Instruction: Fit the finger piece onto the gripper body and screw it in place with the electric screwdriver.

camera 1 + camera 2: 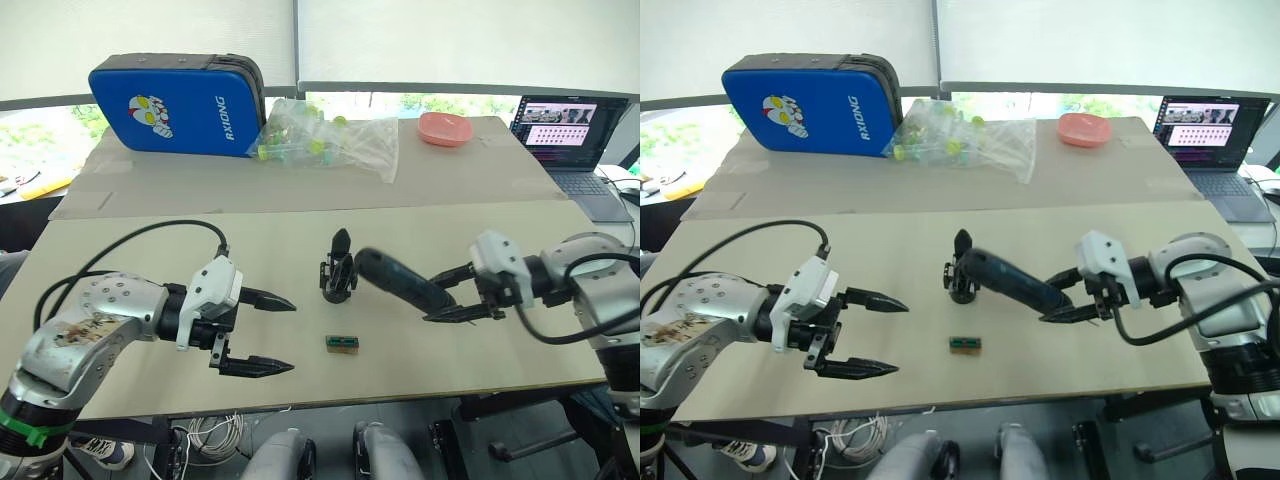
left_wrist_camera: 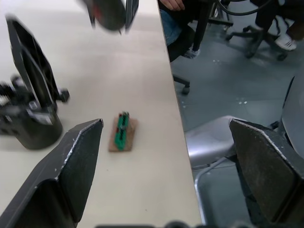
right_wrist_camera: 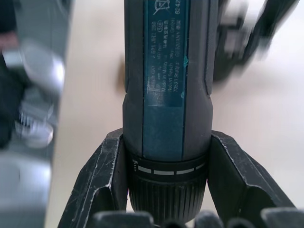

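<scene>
My left gripper [image 1: 272, 335] hung empty, fingers wide apart, at nine o'clock of the body [image 1: 338, 272]. That light, stiff body stood mid-table; I'd hold its base. My right gripper [image 1: 458, 293] clamped the heavy, smooth screwdriver [image 1: 402, 281] near its collar.

1. Head stereo pair: looks fwd & down over table [image 1: 150, 250], from above; both eyes share the whole tabletop.
2. L wrist cam: low, close, facing the gripper body [image 2: 31, 118] & table edge.
3. R wrist cam: v. close on the electric screwdriver [image 3: 166, 95].
</scene>
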{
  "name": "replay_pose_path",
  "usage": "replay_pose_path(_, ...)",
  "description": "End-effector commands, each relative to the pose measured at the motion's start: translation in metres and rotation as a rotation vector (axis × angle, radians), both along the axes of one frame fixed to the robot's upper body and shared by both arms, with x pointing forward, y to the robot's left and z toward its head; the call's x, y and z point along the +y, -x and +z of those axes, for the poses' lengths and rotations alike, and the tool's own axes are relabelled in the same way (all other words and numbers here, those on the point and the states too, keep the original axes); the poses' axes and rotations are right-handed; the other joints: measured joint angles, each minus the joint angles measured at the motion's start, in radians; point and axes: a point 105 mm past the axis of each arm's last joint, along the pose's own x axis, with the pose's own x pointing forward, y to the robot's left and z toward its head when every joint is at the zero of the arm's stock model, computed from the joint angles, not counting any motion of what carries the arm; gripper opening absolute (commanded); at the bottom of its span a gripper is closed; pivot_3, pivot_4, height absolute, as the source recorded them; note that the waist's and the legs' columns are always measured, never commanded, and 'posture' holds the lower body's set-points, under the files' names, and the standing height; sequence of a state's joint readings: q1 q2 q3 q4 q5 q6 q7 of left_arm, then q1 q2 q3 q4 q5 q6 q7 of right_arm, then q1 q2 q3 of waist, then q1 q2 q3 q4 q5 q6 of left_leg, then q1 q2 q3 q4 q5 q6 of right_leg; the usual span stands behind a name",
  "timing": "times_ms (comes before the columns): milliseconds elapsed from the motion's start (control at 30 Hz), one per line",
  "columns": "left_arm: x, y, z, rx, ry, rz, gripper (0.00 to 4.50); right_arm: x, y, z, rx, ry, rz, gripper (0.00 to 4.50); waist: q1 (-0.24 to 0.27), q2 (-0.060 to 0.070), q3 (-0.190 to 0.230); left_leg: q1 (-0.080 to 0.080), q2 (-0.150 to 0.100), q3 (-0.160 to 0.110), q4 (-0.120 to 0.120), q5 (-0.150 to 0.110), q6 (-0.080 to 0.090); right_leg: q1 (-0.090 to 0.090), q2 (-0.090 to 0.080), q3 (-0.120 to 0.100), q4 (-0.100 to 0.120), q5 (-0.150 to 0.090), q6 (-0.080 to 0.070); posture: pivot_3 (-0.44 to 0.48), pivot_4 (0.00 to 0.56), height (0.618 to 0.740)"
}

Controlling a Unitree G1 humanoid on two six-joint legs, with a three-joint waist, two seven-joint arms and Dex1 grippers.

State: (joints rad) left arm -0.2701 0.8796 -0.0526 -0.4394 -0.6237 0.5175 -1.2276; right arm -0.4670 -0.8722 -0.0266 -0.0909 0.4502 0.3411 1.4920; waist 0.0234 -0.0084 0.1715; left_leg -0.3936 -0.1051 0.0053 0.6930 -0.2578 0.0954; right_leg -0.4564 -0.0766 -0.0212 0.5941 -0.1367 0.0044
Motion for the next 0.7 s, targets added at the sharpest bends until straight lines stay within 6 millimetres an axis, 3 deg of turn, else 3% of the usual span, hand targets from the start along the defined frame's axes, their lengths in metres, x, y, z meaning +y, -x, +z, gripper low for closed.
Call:
replay_pose_path(33,-0.008,-0.004,-0.014,-0.076,-0.02,-0.032,4.5,0.016,0.021,0.029,0.007,-0.221,0.045,1.9,0.006,0.0,0.0,0.0,0.0,0.0,0.0,0.0,0.001,0.0,0.0,0.0,0.0,0.0,0.0,0.0,0.15,0.74)
replay_pose_path(133,-0.02,-0.006,-0.035,-0.114,-0.032,-0.069,4.5,0.029,0.032,0.029,0.044,-0.368,0.038,1.9,0.016,0.0,0.0,-0.001,0.0,0.001,0.0,-0.002,0.003,-0.001,-0.001,0.001,-0.001,0.0,0.0,0.0,0.15,0.74)
replay_pose_path(233,-0.031,-0.015,-0.045,-0.136,0.007,-0.048,4.5,0.039,0.03,0.025,0.017,-0.489,-0.023,1.9,0.017,0.0,0.0,-0.004,0.0,0.002,0.0,-0.002,0.004,-0.003,-0.001,0.002,-0.001,0.0,0.0,0.0,0.15,0.74)
replay_pose_path(700,-0.049,-0.031,-0.075,-0.135,0.03,-0.045,4.5,0.067,0.051,0.022,-0.121,-0.709,-0.17,1.9,0.016,0.0,0.0,-0.004,0.0,0.002,0.001,-0.001,0.002,-0.005,0.0,0.001,0.001,0.001,0.0,0.0,0.15,0.74)
